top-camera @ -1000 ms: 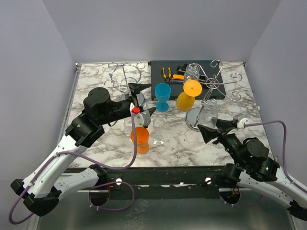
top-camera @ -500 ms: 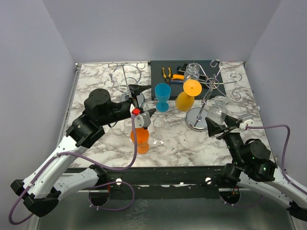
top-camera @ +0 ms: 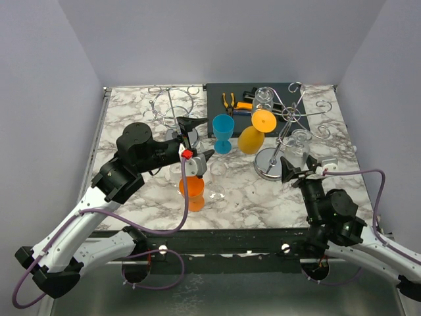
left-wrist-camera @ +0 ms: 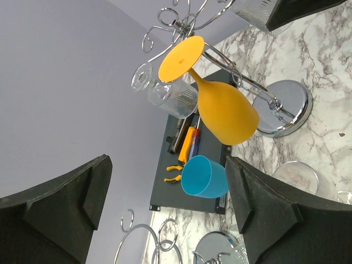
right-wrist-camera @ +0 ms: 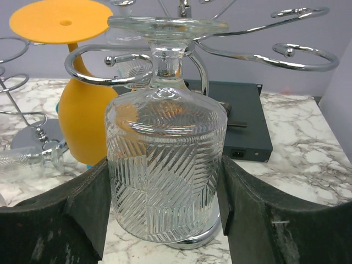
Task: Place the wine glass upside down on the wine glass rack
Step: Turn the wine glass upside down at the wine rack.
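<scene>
wine glass (right-wrist-camera: 165, 148): 1 in right hand (right-wrist-camera: 165, 204) | racks (top-camera: 172, 104) (top-camera: 265, 163): 2

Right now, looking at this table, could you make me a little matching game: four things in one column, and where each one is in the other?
Things:
1. yellow glass
2. blue glass
3. clear glass nearest the right arm
4. pliers

Places:
A. gripped upside down in the right claw
B. lying on the dark tray
C. hanging upside down from the rack, untouched
D. standing upright on the marble table

Pairs: 1-C, 2-D, 3-A, 4-B
</scene>
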Available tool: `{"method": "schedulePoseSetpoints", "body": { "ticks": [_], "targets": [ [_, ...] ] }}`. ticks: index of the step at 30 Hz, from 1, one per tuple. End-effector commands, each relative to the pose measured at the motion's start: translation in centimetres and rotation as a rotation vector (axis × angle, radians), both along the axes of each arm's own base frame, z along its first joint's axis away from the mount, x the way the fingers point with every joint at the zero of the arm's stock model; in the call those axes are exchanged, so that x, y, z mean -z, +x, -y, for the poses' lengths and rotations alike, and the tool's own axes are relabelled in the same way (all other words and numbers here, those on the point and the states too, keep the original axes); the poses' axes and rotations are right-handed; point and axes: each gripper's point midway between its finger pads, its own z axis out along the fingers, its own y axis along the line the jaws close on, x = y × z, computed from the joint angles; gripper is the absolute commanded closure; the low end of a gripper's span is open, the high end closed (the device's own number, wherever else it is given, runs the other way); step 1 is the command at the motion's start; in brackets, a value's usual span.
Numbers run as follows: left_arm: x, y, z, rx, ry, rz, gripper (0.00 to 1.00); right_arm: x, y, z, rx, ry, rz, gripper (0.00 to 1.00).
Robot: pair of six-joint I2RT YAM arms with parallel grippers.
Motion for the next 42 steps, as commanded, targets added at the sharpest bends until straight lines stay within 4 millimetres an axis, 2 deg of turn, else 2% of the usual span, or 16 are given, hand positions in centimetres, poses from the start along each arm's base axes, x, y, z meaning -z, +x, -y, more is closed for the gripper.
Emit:
{"method": "schedulePoseSetpoints", "body": {
  "ticks": [1, 11, 23, 42],
  "targets": [
    [-0.3, -1.0, 0.2, 0.048, -0.015, 0.02, 0.08, -2.6, 0.2, 0.6, 0.042, 0.082, 0.077, 1.0],
    [-0.4, -0.9, 0.3, 0.05, -0.018, 0.022, 0.08, -1.6, 1.4, -0.7, 0.071, 0.045, 0.063, 1.0],
    [-0.4, -1.1, 0.3, 0.057, -0.022, 0.019, 0.08, -1.3, 1.7, -0.6, 0.103, 0.062, 0.069, 0.99],
    [-0.8, -1.3, 0.4, 0.064, -0.026, 0.033, 0.08, -0.8, 3.5, -3.2, 0.061, 0.04, 0.09, 0.99]
  ]
}}
